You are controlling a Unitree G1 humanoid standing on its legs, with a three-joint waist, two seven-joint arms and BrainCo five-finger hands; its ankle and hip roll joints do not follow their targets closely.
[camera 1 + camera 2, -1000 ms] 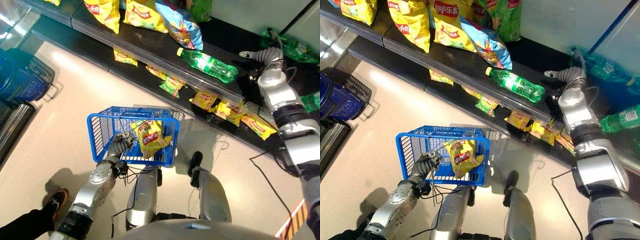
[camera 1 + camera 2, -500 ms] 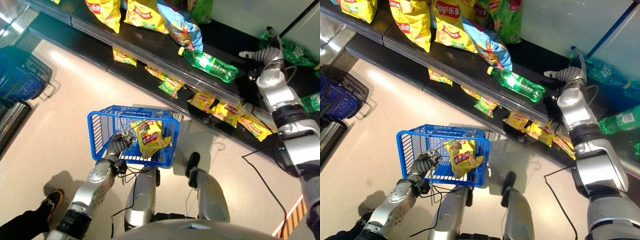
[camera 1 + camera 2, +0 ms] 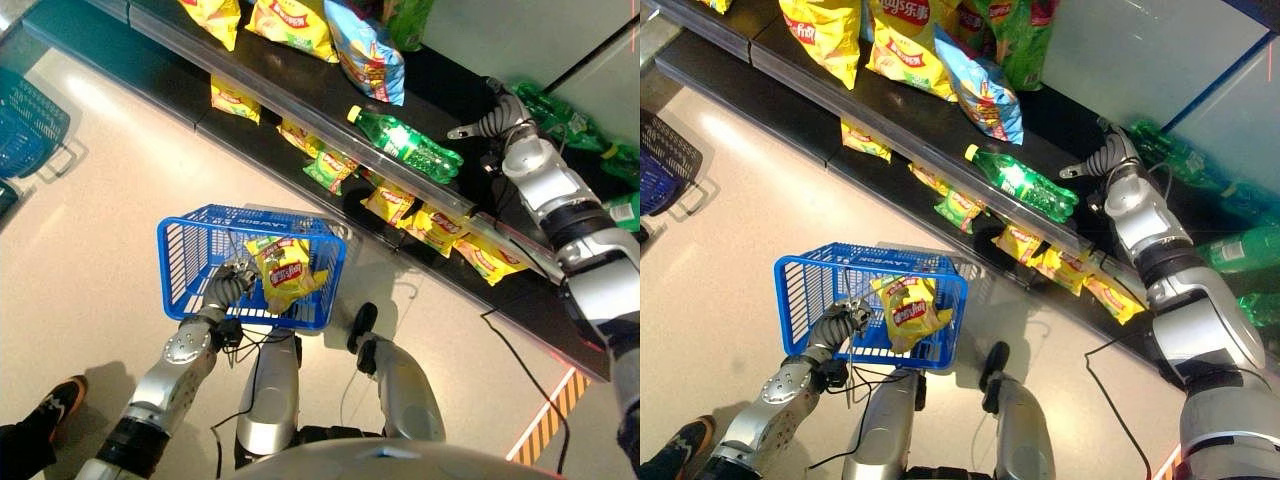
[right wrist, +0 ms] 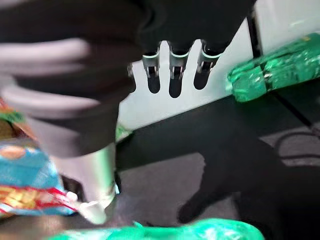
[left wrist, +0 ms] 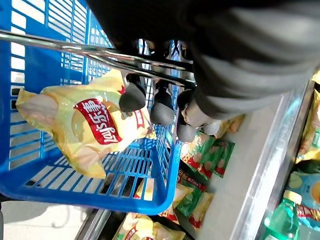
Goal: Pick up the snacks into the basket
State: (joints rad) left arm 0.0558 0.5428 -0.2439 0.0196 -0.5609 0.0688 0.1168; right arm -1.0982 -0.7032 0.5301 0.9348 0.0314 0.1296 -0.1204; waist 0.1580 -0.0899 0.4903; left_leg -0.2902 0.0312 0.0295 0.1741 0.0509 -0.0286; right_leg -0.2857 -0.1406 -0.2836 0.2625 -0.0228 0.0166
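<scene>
One yellow snack bag (image 3: pixel 282 278) is already lying inside the blue basket (image 3: pixel 190 252), leaning toward the side nearest the shelf; that looks like the only one collected. The left hand (image 3: pixel 228 287) is curling its fingers (image 5: pixel 132 97) round the basket's wire handle (image 5: pixel 75 50), carrying it above the pale floor (image 3: pixel 80 190). The right hand (image 3: pixel 1108 158) is reaching over the dark shelf (image 3: pixel 300 85), fingers straight and relaxed, holding nothing; the shelf beneath it is bare and dark in the right wrist view. Plenty is remaining: small yellow and green snack packs (image 3: pixel 412 212) are sitting on the lower shelf, and larger chip bags (image 3: pixel 898 45) are lying further along the upper shelf. A green bottle (image 3: pixel 405 146) is lying between the right hand and the chip bags. More green bottles (image 3: pixel 1175 160) are lying beyond the right hand. A second blue basket (image 3: pixel 25 130) is sitting on the floor well apart, and a person's shoe (image 3: pixel 55 398) is showing near the left arm.
</scene>
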